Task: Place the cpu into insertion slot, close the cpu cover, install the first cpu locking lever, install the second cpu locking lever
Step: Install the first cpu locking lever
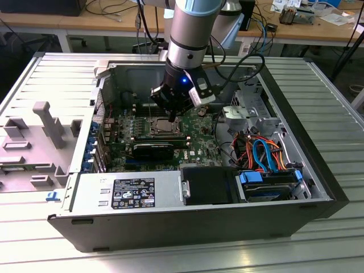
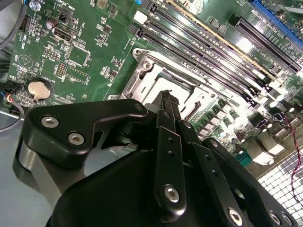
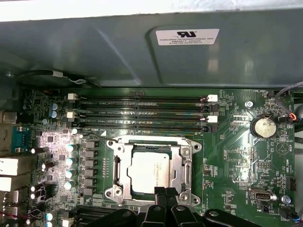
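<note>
The cpu [image 3: 150,170], a silvery square chip, lies flat in the middle of the green motherboard [image 3: 232,165]. Around it the cpu cover [image 3: 182,166], a grey metal frame with a square window, lies flat. The insertion slot is hidden beneath them. A thin metal lever stands upright at the cover's left side; it is not latched. My gripper [image 3: 165,190] hangs just above the cover's near edge, its black fingers pressed together and holding nothing. The second wrist view has the gripper [image 2: 165,97] over the cover [image 2: 142,71]. In the exterior view the gripper [image 1: 172,118] is above the cpu [image 1: 161,126].
Long black memory slots [image 3: 142,111] lie beside the socket, and a coin battery [image 3: 263,126] sits further off. The grey case wall [image 3: 142,47] rises behind them. The power supply [image 1: 131,190], a drive bay [image 1: 267,185] and coloured cables [image 1: 261,151] crowd the case.
</note>
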Robot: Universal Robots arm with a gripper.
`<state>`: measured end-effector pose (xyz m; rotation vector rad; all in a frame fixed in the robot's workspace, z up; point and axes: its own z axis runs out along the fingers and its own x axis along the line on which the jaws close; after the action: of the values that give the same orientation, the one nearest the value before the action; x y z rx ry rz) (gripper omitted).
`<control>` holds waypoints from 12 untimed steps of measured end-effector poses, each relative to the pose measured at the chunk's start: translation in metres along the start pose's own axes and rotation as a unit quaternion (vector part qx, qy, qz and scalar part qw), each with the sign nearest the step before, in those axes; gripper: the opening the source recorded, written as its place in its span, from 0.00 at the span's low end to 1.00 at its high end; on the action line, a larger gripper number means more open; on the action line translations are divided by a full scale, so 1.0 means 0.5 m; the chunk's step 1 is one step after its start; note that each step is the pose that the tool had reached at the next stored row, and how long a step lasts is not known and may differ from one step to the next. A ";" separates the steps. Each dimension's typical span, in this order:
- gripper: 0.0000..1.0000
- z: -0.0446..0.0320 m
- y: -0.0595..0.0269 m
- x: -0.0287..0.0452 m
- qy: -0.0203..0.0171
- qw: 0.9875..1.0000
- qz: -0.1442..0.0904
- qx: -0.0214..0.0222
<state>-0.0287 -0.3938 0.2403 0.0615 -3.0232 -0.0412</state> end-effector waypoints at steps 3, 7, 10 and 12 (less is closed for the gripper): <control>0.11 0.000 0.000 0.000 0.000 1.000 -0.001 0.000; 0.11 0.000 0.000 0.000 -0.009 1.000 -0.001 0.001; 0.11 0.001 0.000 0.000 -0.029 1.000 -0.002 0.001; 0.11 0.001 0.000 0.000 -0.034 0.999 -0.002 0.001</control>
<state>-0.0288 -0.3937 0.2397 0.0672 -3.0912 -0.0402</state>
